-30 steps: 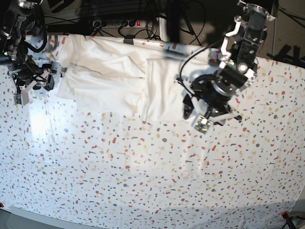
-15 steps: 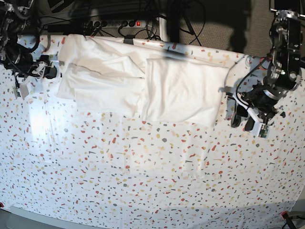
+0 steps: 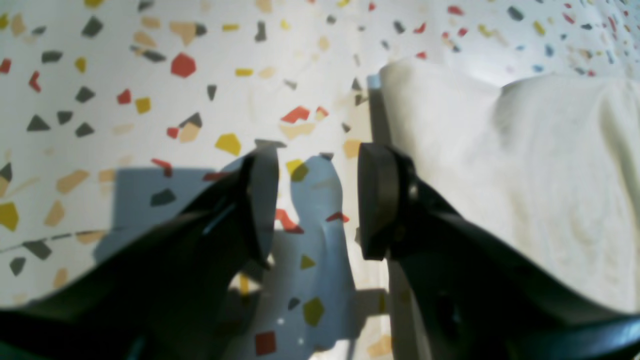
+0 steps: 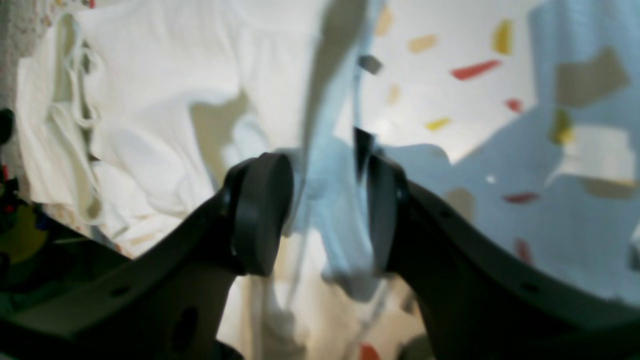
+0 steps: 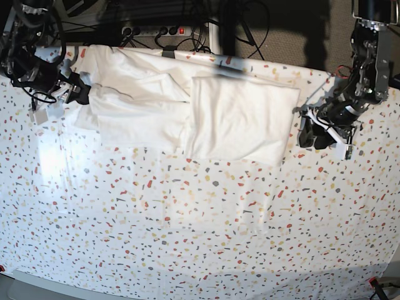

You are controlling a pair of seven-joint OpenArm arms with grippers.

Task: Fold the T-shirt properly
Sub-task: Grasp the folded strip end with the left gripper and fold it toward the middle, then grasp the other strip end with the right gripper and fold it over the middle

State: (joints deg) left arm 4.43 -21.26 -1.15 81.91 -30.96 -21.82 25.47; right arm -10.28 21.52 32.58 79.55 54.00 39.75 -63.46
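Note:
The white T-shirt lies partly folded along the back of the table, plain side up, with no print showing. My left gripper hovers just off the shirt's right edge. In the left wrist view it is open and empty over the speckled cloth, with the shirt right beside its right finger. My right gripper is at the shirt's left edge. In the right wrist view it has its jaws apart, with the shadowed shirt edge under and between them, blurred.
The speckled tablecloth covers the table. A power strip and cables lie behind the back edge. The shirt's far edge reaches the table's back edge.
My left arm has swung off the shirt to the right, then edged back toward its right edge. My right gripper has moved right and up onto the shirt's left edge.

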